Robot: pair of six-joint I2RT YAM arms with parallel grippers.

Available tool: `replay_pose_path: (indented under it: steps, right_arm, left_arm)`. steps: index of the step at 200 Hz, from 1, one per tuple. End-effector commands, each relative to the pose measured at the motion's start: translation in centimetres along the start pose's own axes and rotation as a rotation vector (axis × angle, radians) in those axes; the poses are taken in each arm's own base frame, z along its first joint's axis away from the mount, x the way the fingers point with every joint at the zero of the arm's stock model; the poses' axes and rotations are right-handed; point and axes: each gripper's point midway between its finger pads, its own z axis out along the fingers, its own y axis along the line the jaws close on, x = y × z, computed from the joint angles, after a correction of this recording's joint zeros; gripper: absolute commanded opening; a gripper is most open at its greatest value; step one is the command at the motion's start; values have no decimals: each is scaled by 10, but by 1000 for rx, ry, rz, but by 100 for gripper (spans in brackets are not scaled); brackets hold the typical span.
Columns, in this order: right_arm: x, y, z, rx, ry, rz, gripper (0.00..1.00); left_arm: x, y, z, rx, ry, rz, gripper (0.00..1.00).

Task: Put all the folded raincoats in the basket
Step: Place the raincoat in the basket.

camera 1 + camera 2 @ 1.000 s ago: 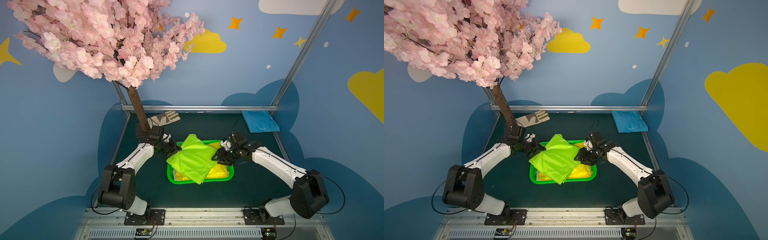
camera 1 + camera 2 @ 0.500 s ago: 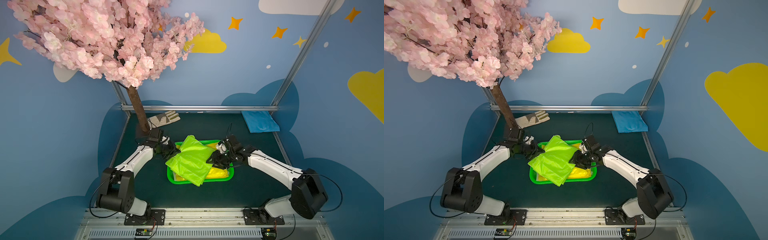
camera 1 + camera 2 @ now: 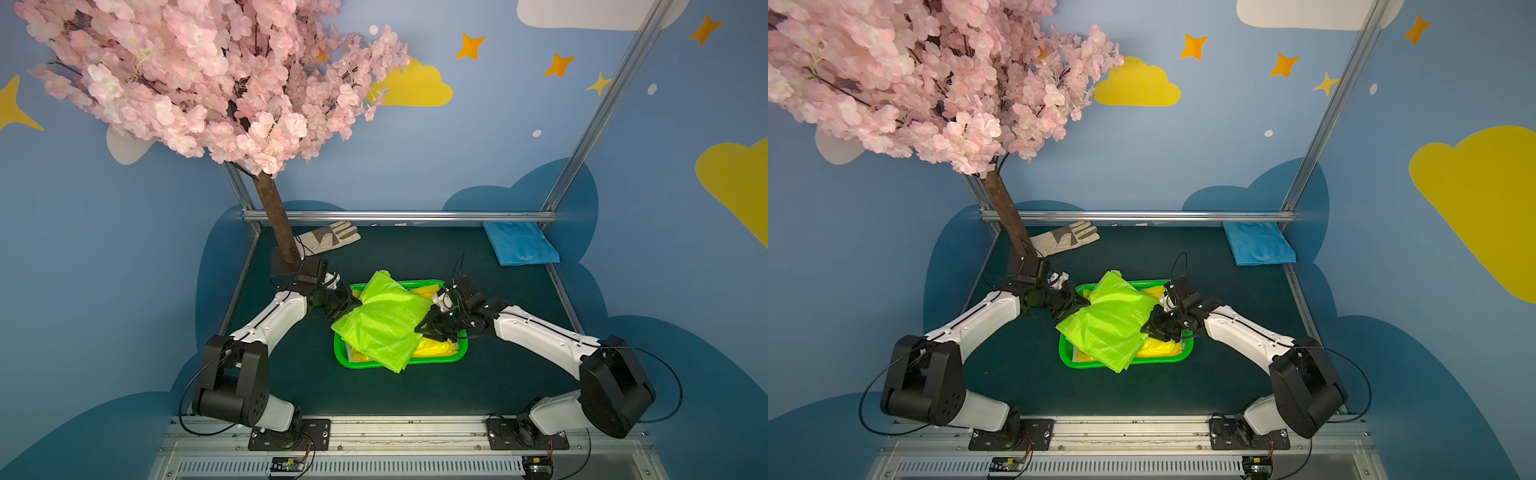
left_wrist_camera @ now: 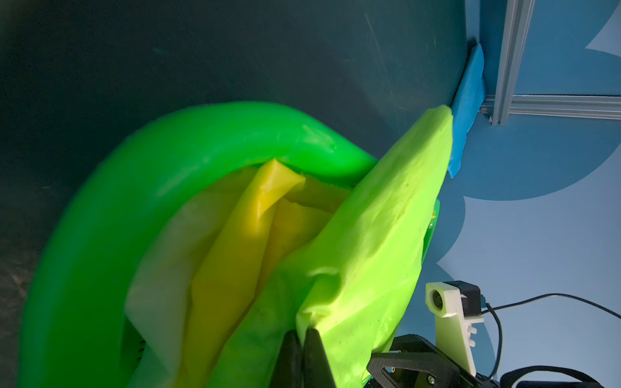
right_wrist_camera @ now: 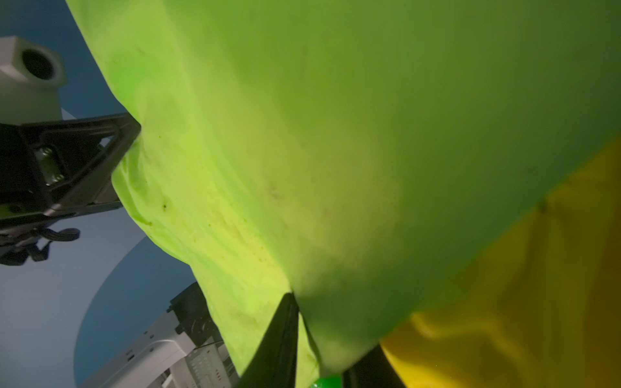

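You're mid-placement: the lime-green raincoat (image 3: 384, 322) hangs at frame centre over the green basket (image 3: 340, 353), with the left gripper (image 3: 351, 305) pinched shut on one edge and the right gripper (image 3: 426, 328) seemingly still closing on the other (that wrist view is blurred), so lower it, tuck the overhang inside, then release.

pink tree (image 3: 208, 83) bk corner | glove (image 3: 328, 240) by trunk (image 3: 276, 224) | blue cloth (image 3: 519, 243) opp corner
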Motion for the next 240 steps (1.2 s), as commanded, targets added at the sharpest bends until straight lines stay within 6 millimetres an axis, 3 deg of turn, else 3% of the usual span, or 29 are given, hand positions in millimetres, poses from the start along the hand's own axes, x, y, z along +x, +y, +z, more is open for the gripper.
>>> replay_pose_path:
  steps: [1,41,93,110,136,181,213,240]
  right_arm:
    - [-3,20,-6,-60,1,-36,15]
    - [-12,35,-25,-88,44,-74,14]
    - [-34,28,-49,-107,138,-99,14]
    - [-40,29,-46,-135,185,-130,16]
    - [-52,17,-29,-106,200,-138,17]
    - [-63,13,-15,-125,184,-171,23]
    - [-65,12,-17,-127,175,-181,23]
    - [-69,8,-22,-111,156,-177,21]
  left_arm:
    - [8,-3,-1,9,35,12,2]
    - [22,-18,-13,2,65,50,5]
    - [55,-28,-14,-6,109,84,6]
    - [62,-24,-9,-21,112,94,7]
    - [66,-14,4,-33,125,89,12]
    - [66,-9,5,-56,102,133,38]
    - [66,-6,-1,-93,100,152,38]
    - [61,11,-12,-219,58,194,35]
